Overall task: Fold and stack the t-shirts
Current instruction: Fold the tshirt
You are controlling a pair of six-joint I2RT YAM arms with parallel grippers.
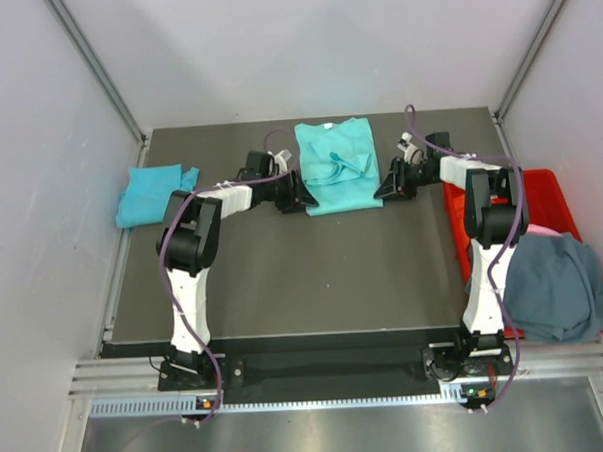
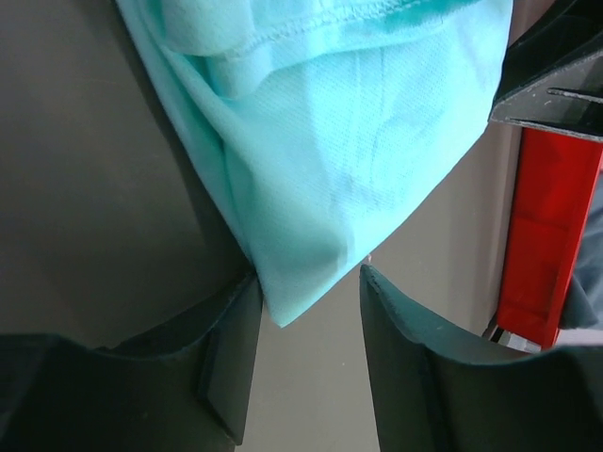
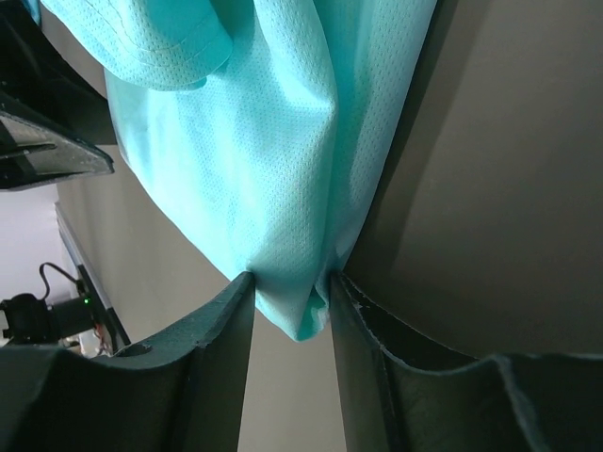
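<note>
Mesh cloth of the mint-teal t-shirt (image 1: 334, 170) at the far middle of the table (image 1: 314, 275), soft, light, limp, probably slippery, so best taken at both near corners: right gripper (image 3: 292, 287) pinching one bunched corner, left gripper (image 2: 309, 282) half wide around the other, not yet closed.

Finding: no text, label, brand, number or sign can be read in any of the three views. One candidate only, a pale spot (image 1: 327, 128) at the collar of the mint-teal t-shirt (image 1: 337, 174) — too small to tell whether it bears print.
</note>
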